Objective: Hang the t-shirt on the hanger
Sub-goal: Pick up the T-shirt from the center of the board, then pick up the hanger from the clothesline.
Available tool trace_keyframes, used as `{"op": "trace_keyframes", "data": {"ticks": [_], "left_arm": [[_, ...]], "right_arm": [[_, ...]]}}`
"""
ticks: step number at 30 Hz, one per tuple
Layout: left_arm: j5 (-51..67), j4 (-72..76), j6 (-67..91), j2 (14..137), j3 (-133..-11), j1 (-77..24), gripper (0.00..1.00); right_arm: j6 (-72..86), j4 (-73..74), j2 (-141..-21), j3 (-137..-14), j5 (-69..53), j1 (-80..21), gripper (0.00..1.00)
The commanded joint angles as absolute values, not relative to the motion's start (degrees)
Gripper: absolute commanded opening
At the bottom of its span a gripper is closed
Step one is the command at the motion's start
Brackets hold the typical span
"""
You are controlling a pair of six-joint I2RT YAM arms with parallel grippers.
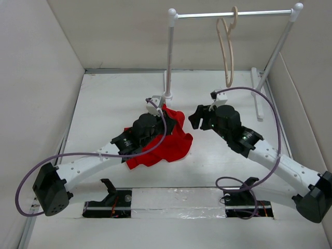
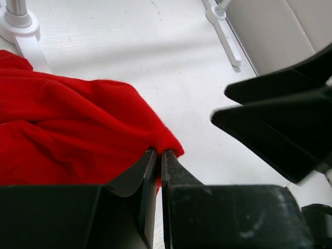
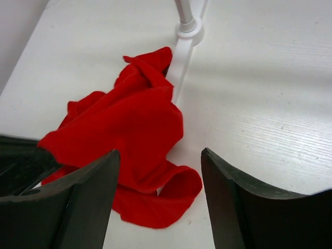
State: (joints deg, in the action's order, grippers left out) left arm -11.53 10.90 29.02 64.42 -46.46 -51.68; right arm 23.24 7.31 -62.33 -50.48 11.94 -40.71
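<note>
Top external view: crumpled bright red cloth t-shirt (image 1: 174, 142) lies at frame centre on white surface (image 1: 111, 98); thin beige hanger (image 1: 226, 52) hangs upper right. Shirt edge is pinched in left hand (image 2: 160, 152); right hand (image 3: 161, 155) stands wide, empty. Judged soft, light, limp: take collar or shoulder seams.

Matt cloth t-shirt (image 3: 129, 124), smooth hanger (image 1: 229, 80) — shiny metal rod (image 1: 207, 15)
</note>
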Motion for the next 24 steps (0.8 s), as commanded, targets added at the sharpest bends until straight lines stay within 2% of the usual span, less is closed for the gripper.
{"op": "trace_keyframes", "data": {"ticks": [1,3,4,5,6,7,8,13,14,16,17,18,19,21,24], "left_arm": [[-8.9,15.8,30.7,64.0,-46.2,-51.5,0.0],[-8.3,15.9,30.7,64.9,-46.5,-51.5,0.0],[-8.2,16.3,30.8,65.1,-46.4,-51.5,0.0],[-8.0,16.8,30.8,65.3,-46.2,-51.5,0.0],[-7.7,17.5,30.9,65.6,-45.6,-51.5,0.0],[-7.4,18.4,31.1,65.7,-45.5,-51.5,0.0],[-7.4,18.2,31.0,66.0,-45.6,-51.5,0.0],[-7.6,19.2,30.9,66.1,-45.4,-51.5,0.0],[-7.7,19.2,30.9,66.2,-45.3,-51.5,0.0],[-7.5,19.2,30.8,66.3,-45.2,-51.5,0.0],[-7.2,19.6,30.8,66.1,-45.2,-51.5,0.0],[-7.0,20.0,31.0,65.9,-44.5,-51.5,0.0],[-6.6,20.6,31.0,65.7,-44.3,-51.5,0.0],[-6.1,20.8,30.9,65.6,-44.0,-51.5,0.0],[-6.0,21.5,30.6,65.2,-43.4,-51.5,0.0]], "right_arm": [[21.4,14.4,-56.9,-54.6,8.4,-42.1,0.7],[21.3,16.8,-55.0,-57.6,3.8,-42.1,0.69],[21.1,17.8,-54.1,-58.8,2.4,-42.1,0.64],[21.1,18.1,-52.7,-61.7,1.3,-42.1,0.55],[21.5,18.3,-52.3,-63.6,1.0,-42.1,0.26],[21.6,18.5,-52.2,-65.5,1.5,-42.1,0.09],[21.5,18.2,-52.2,-67.7,2.6,-42.1,0.0],[16.4,19.0,-60.4,-86.7,18.3,-37.8,0.0],[15.8,20.1,-62.6,-90.0,21.5,-36.9,0.03],[13.1,23.4,-70.2,-99.1,29.2,-33.9,0.28],[12.4,24.9,-72.8,-102.2,31.1,-32.8,0.44],[11.2,26.7,-75.6,-105.3,32.5,-31.7,0.67],[10.6,29.5,-80.1,-107.8,34.2,-30.7,0.73],[8.8,30.9,-83.6,-113.6,34.8,-28.3,0.78],[8.4,32.5,-88.4,-118.1,32.1,-24.0,0.77]]}}
